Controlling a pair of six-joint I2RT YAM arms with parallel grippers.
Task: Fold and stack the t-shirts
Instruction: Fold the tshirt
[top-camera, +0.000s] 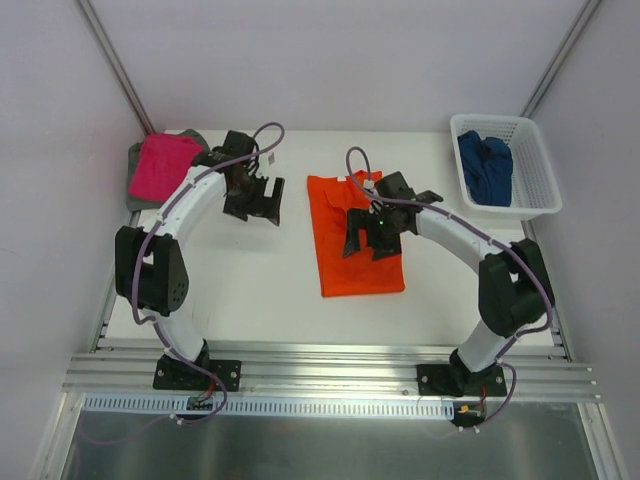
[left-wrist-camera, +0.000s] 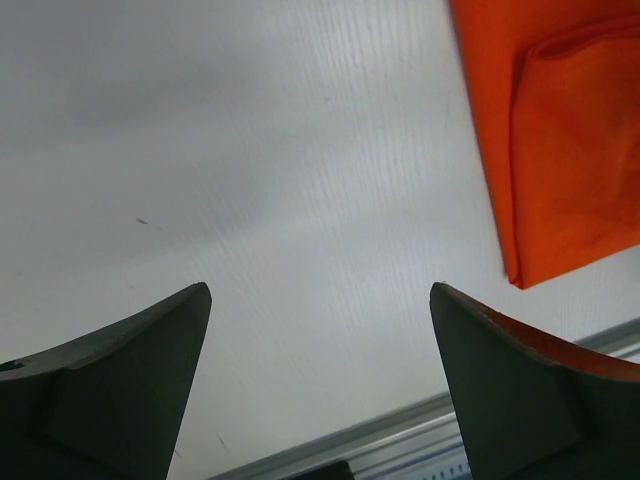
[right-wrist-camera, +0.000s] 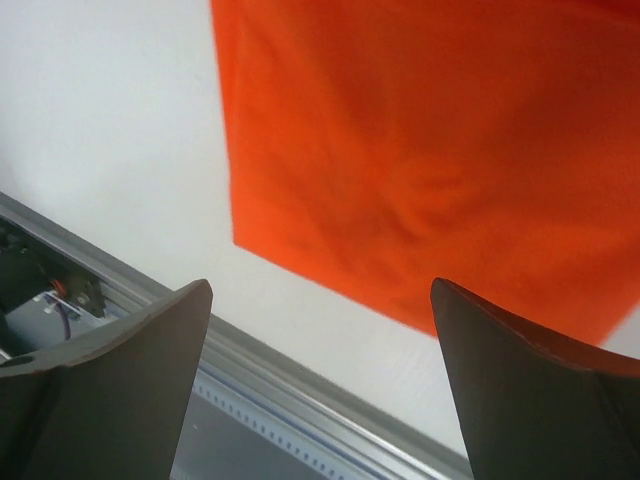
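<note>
Top external view: the bright orange short-sleeved cloth t-shirt (top-camera: 345, 268) lies mid-table as a long narrow panel, its sides apparently already folded in. The right gripper (top-camera: 368, 250) hangs over its middle, jaws wide and empty. The left gripper (top-camera: 262, 214), equally wide, hovers over the white table (top-camera: 260, 290) just beside the shirt's left edge. Recommended procedure: pinch both near-hem corners, lift evenly, and lay them on the collar end with edges aligned.

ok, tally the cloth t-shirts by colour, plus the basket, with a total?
Bright orange cloth t-shirt: 1
Magenta pink cloth t-shirt: 1
Grey cloth t-shirt: 1
Dark blue cloth t-shirt: 1
White plastic lattice basket: 1
Total: 5
</note>
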